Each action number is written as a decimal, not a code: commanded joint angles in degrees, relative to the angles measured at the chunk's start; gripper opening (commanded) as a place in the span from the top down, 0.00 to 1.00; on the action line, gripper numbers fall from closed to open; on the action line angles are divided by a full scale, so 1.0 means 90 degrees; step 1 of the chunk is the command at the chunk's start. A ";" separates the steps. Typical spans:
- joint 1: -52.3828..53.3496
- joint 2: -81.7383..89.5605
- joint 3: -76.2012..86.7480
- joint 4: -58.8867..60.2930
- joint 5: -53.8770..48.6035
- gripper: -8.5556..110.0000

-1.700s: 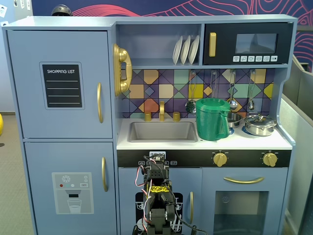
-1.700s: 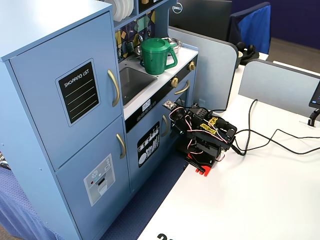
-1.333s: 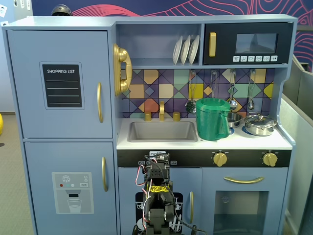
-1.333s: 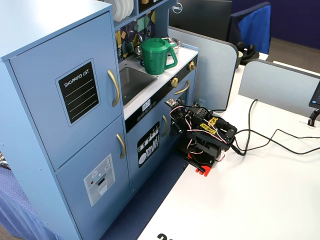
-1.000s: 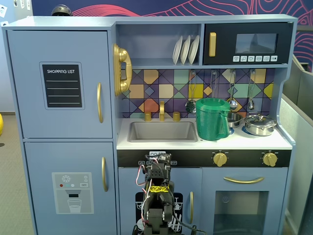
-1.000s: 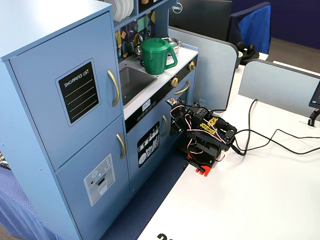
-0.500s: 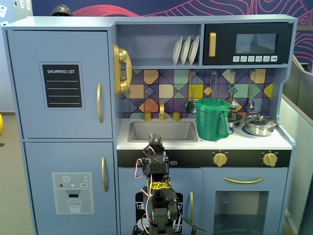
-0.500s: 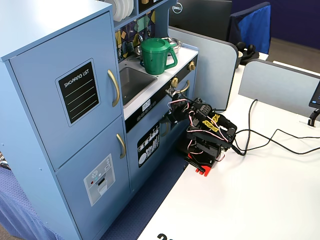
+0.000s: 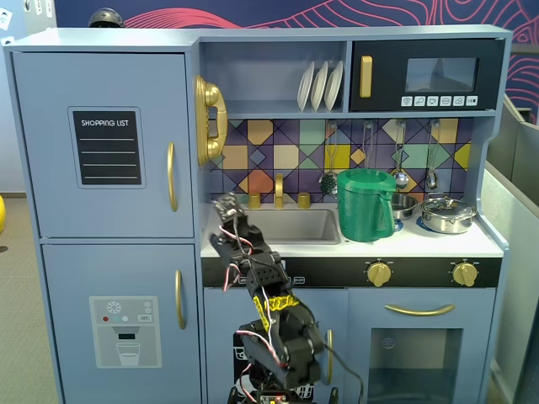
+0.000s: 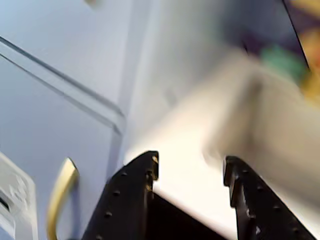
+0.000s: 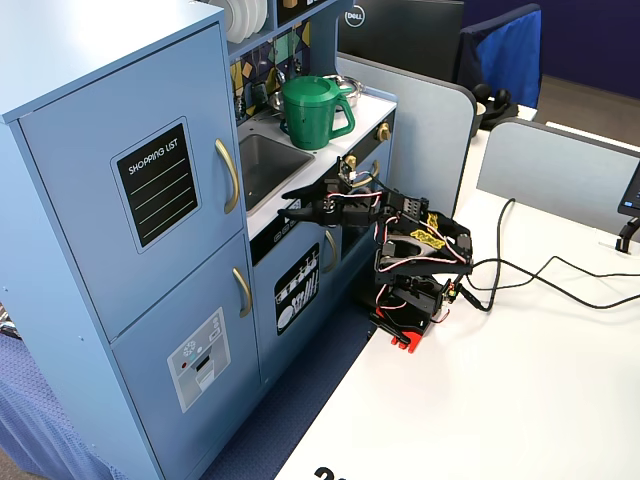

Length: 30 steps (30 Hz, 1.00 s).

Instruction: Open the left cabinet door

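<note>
The tool (image 9: 226, 209) hovers right of the left cabinet door (image 9: 105, 143).

left cabinet door (image 9: 105, 143) – pale blue | handle (image 9: 171, 176) – gold | jug (image 9: 365, 204) green | gripper (image 10: 190, 172) black

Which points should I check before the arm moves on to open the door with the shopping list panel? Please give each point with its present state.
1. Tool open: ok, a gap shows between its two parts in the wrist view.
2. Tool empty: ok, nothing is held.
3. Left cabinet door shut: ok, it sits flush in both fixed views.
4. Tool at the gold handle: not ok, it is lower and to the right, by the sink edge.
5. Handle free of things: ok, nothing hangs on it.
6. Green pitcher away from the tool: ok, it stands farther back on the counter.
</note>
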 commanded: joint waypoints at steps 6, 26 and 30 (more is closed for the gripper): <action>-0.1230 -0.1006 -0.1318 -0.1602 -0.0225 0.83; -0.1426 -0.2676 -0.2441 -0.1807 0.0986 0.79; -0.1455 -0.3164 -0.2773 -0.2070 0.0996 0.80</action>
